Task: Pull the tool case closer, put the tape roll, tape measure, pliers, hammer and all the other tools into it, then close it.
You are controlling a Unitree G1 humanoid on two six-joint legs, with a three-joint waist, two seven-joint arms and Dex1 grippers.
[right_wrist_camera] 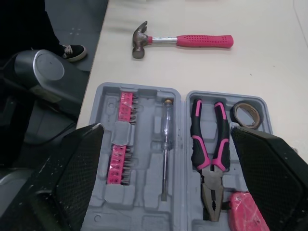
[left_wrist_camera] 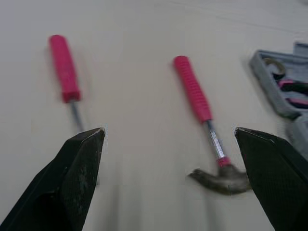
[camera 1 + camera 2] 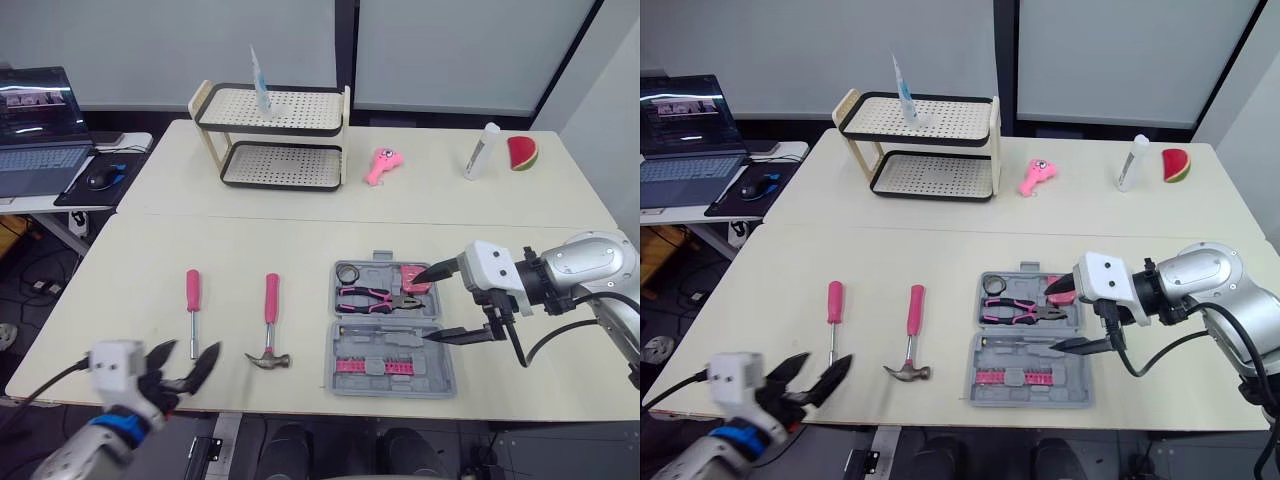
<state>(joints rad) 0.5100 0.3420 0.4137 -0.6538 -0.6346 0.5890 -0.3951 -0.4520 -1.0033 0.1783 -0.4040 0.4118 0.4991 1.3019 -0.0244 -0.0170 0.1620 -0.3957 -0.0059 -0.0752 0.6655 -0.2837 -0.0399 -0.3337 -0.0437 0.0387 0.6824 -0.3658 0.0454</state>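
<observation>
Table [image 3: 150, 260]: hammer [image 3: 270, 330] ahead of left gripper [image 3: 195, 347], spread; right gripper [image 3: 423, 309], spread, seemingly over tool case [image 3: 430, 375].

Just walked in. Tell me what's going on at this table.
Hand tools are being packed into a grey tool case, which lies open near the front edge of the table. The pliers, tape roll and pink tape measure already sit in it. The hammer and a pink-handled screwdriver lie on the table to its left. The robot's right tool hangs open over the case, holding nothing. Its left tool, also open, is near the screwdriver.
</observation>
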